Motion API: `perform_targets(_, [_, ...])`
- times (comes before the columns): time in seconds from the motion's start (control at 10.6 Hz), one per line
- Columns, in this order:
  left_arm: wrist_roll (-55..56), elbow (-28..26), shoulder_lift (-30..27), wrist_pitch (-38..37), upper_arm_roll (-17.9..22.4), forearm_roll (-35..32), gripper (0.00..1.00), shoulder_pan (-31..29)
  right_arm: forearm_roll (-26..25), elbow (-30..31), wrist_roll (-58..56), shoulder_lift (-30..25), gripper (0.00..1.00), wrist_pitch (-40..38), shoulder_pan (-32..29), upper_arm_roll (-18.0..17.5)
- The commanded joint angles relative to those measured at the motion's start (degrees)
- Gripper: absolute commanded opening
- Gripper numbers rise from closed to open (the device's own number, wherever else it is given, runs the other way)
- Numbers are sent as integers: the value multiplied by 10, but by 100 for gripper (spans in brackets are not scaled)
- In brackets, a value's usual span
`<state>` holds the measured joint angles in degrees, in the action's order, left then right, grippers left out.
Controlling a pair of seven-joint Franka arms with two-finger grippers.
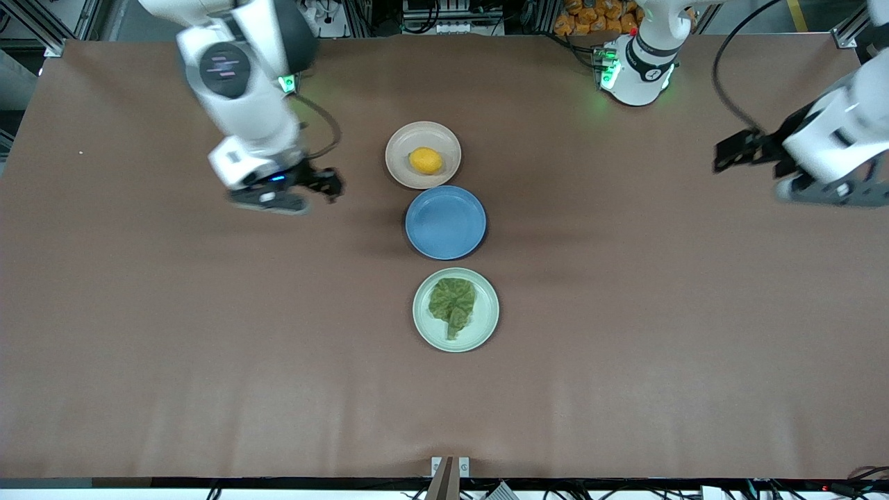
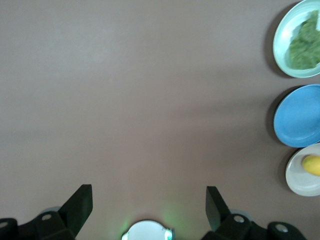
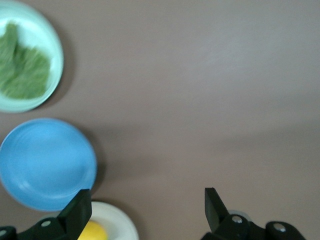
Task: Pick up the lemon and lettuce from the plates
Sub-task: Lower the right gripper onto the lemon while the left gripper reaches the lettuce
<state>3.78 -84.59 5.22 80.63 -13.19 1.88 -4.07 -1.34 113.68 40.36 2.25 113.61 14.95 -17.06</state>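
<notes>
The lemon (image 1: pixel 425 160) lies on the beige-pink plate (image 1: pixel 399 149), farthest from the front camera. The lettuce (image 1: pixel 453 303) lies flat on the mint green plate (image 1: pixel 486 326), nearest the camera. My right gripper (image 1: pixel 328 185) is open and empty over bare table beside the beige plate, toward the right arm's end. In the right wrist view, the lemon (image 3: pixel 94 232) shows by one fingertip (image 3: pixel 80 207), with the lettuce (image 3: pixel 22 70) farther off. My left gripper (image 1: pixel 726 156) is open and empty over bare table toward the left arm's end. The left wrist view shows the lemon (image 2: pixel 312 164) and lettuce (image 2: pixel 303 45).
An empty blue plate (image 1: pixel 445 222) sits between the two task plates, in one row with them. The brown table (image 1: pixel 625 312) spreads wide on both sides of the row. The left arm's base (image 1: pixel 635 66) stands at the table's robot edge.
</notes>
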Motion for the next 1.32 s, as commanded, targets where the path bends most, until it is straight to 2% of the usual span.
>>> perform_targets(0.0, [38, 21, 67, 69, -25, 19, 100, 39, -10, 3, 103, 52, 100, 42, 51, -66])
perform_targets(0.09, [59, 22, 97, 103, -25, 19, 100, 64, -15, 3, 126, 66, 100, 50, 68, -82])
perform_targets(0.28, [128, 22, 145, 180, -25, 15, 100, 103, -84, 3, 216, 113, 100, 68, 107, -109])
perform_targets(0.66, [142, 21, 212, 286, -26, 16, 100, 140, -166, 4, 283, 188, 100, 102, 162, -109])
perform_targets(0.76, [148, 21, 231, 319, -25, 18, 100, 162, -184, 4, 299, 201, 100, 109, 170, -109])
perform_targets(0.94, [169, 22, 272, 394, -25, 19, 100, 165, -208, 5, 320, 220, 100, 115, 184, -110])
perform_targets(1.23, [203, 22, 314, 465, -25, 19, 100, 196, -257, 15, 357, 247, 100, 127, 208, -110])
